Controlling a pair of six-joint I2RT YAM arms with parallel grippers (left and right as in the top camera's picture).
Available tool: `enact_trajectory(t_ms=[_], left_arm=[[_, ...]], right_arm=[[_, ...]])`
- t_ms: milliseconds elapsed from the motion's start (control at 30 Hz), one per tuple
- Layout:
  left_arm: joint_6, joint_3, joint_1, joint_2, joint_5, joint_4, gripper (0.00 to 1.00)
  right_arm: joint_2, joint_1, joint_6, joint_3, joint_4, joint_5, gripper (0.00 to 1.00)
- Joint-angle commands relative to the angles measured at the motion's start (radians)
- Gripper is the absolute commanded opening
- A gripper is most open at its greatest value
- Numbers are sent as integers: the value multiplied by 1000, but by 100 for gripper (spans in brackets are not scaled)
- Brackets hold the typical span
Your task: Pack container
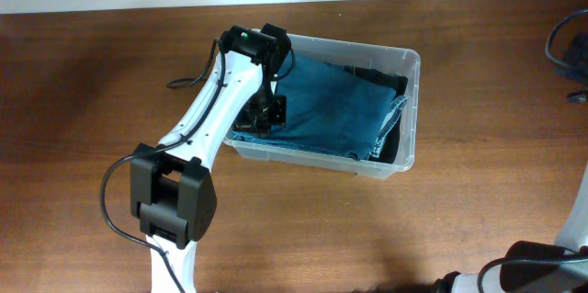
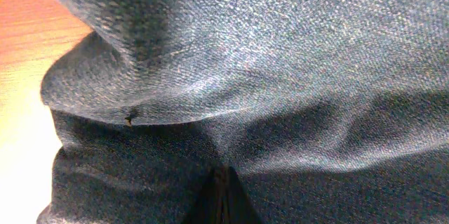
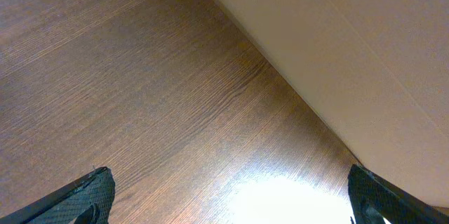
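Tucking step, by the look of it: folded jeans [image 1: 340, 100] already lying inside the container [image 1: 410, 100], with the left gripper [image 1: 267, 115] down on their left end. To do this well, press straight down rather than dragging sideways, so as not to slide the light tub across the table [image 1: 83, 91] or rumple the fold. Work the bunched cloth at the lower left of the tub down below the rim. Then flatten toward the right, past the frayed edge and the dark layer peeping out near the far wall. Lift clear vertically afterwards to avoid hooking denim on a fingertip.

Left gripper: pressed together, tips sunk into the cloth. Nothing but blue denim [image 2: 280, 76] across its wrist view, creased at the left, with a sliver of wood at the upper left. Cannot tell of any cloth nipped between the fingers.

Right gripper [image 3: 231, 194]: spread wide and empty, fingertips at the two lower corners of its own view, over bare wood beside a pale board. No tub in that view. Best left out of the way, save to brace the right wall against sliding.

Container: upper middle of the overhead frame, a little right of centre, set at a slight angle with its long side running left to right. Clear plastic, rectangular, rounded corners, rolled rim. Upright, mouth open, no lid in view. See-through walls, with blue showing through the near one. Almost filled by the jeans.
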Motion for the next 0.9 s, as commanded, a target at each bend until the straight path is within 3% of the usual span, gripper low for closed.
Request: enact_trajectory(t_ms=[0,300,633,867], left_arm=[[16,-10,-14,-37,11,11,1],[12,-163,-33,-37,11,142,0],[4,60,-39,-103,18,39,0],[4,64,-97,-122,22,55,0]], right_arm=[[0,-2,15,5,3,12,98],[0,-2,15,5,3,12,98],[0,-2,15,5,3,12,99],[0,-2,15,5,3,12,99]])
